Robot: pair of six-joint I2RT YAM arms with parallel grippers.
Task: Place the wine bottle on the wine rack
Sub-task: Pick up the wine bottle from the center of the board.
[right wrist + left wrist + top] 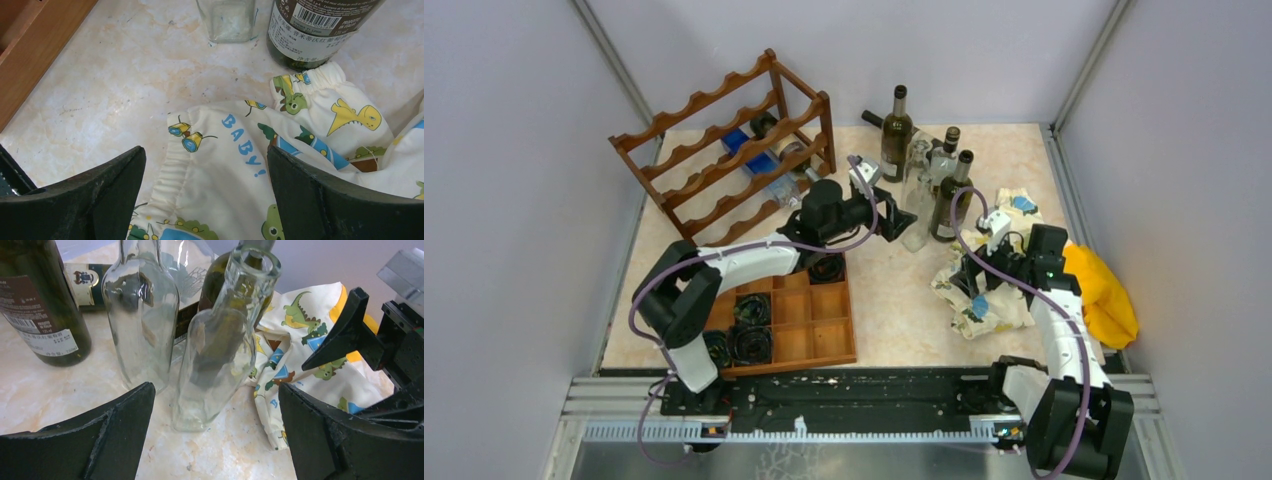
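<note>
Wine rack: the dark reddish-brown wooden rack with wavy rails [734,135] stands at the far-left corner of the worktop, angled to its edges. A bottle with a blue label and a dark bottle with a cream label lie in it.
Wine bottle: a clear glass bottle with a square base [220,345] [917,215] stands upright towards the far edge, about midway across and well apart from the rack.
Left gripper: the left gripper [215,390] [899,218] is spread wide. The clear bottle stands just beyond its tips, in line with the gap, and neither finger touches it.
Neighbouring bottles: a second clear glass bottle [142,315] stands just beside the first. A dark green labelled bottle [45,305] is nearer the far edge, and another dark bottle [310,35] is on the right-hand side of the group.
Right gripper: the right gripper [205,155] [969,285] is spread and holds nothing. It hangs over a cream dinosaur-print baby garment [240,190] crumpled near the right edge.
Yellow cloth: a bunched yellow cloth [1104,290] lies against the right edge.
Tray: a flat orange-brown wooden compartment tray [809,320] sits at the near-left corner.
Worktop: beige marbled surface [894,310].
</note>
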